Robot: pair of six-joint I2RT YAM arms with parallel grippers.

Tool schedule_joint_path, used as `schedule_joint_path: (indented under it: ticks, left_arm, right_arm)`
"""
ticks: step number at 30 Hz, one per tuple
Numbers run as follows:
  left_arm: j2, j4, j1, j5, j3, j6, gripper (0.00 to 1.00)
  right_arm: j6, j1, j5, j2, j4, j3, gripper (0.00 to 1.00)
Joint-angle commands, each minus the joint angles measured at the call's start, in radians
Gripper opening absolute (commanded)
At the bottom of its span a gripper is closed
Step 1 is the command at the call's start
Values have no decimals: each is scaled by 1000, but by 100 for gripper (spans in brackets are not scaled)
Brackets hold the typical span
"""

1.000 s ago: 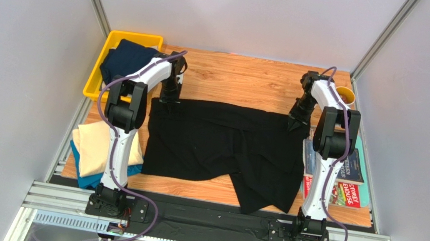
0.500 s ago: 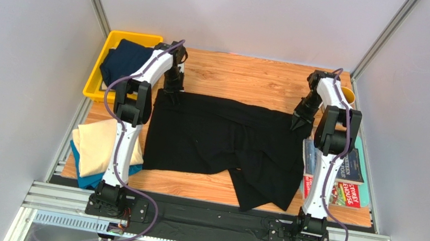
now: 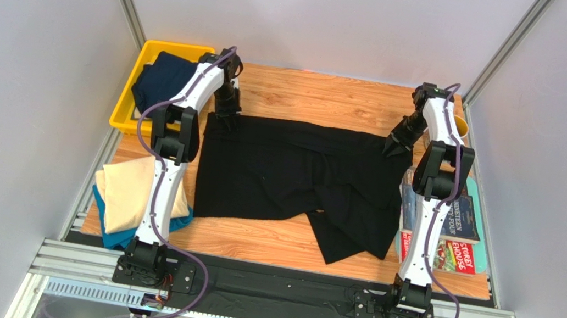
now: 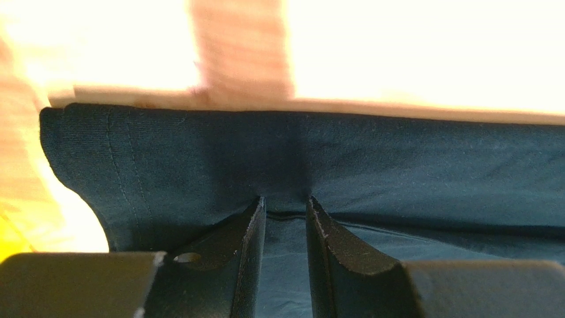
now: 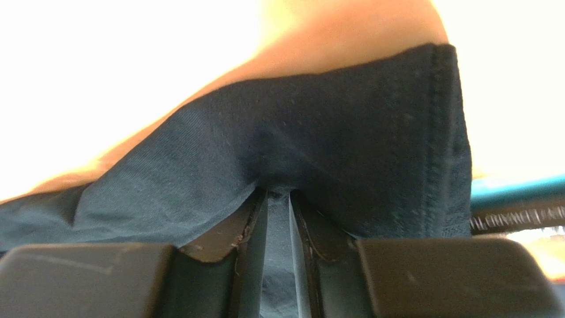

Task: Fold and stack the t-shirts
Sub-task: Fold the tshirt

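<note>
From above, the black t-shirt (image 3: 292, 181) lies spread mid-tabletop. Its far hem, now nearer the far edge than a second ago, runs between the left gripper (image 3: 225, 117) and the right gripper (image 3: 391, 147), and its right side reaches the magazines (image 3: 460, 234) on the right edge. The left wrist view shows fingers (image 4: 239, 245) slightly parted, with a fold of cloth in the gap. The right wrist view shows fingers (image 5: 249, 232) parted more narrowly, likewise with cloth between them.

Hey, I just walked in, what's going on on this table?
Two robot arms are folding a black t-shirt spread on the table. The left gripper and right gripper each sit at a far corner, cloth between the jaws; whether they clamp it is unclear. A cream t-shirt lies folded on a teal t-shirt at left; a navy t-shirt sits in the yellow bin.
</note>
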Motion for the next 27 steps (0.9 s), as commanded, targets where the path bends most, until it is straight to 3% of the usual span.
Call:
schedule_joint_path:
  ticks: [1, 7, 13, 17, 18, 20, 24, 27]
  left_arm:
    - [61, 83, 23, 38, 60, -37, 36]
    - [118, 127, 28, 54, 192, -89, 41]
    - [60, 213, 34, 54, 179, -78, 43]
    - [-219, 455, 31, 17, -72, -74, 44]
    - [-241, 468, 32, 16, -75, -74, 46]
    - [-258, 425, 37, 28, -11, -78, 47]
    - [-333, 390, 40, 45, -78, -66, 49]
    - [-414, 380, 35, 111, -238, -29, 36]
  right_arm:
    - [32, -16, -3, 56, 290, 25, 27]
    - [49, -16, -65, 85, 381, 98, 33]
    - [72, -7, -195, 24, 503, 83, 41]
    - [77, 7, -258, -122, 592, -36, 48]
    - [75, 10, -261, -178, 594, -56, 48]
    - [77, 16, -250, -240, 594, -131, 48]
    - [52, 25, -194, -380, 595, -262, 49]
    - [-15, 63, -131, -467, 535, -375, 54]
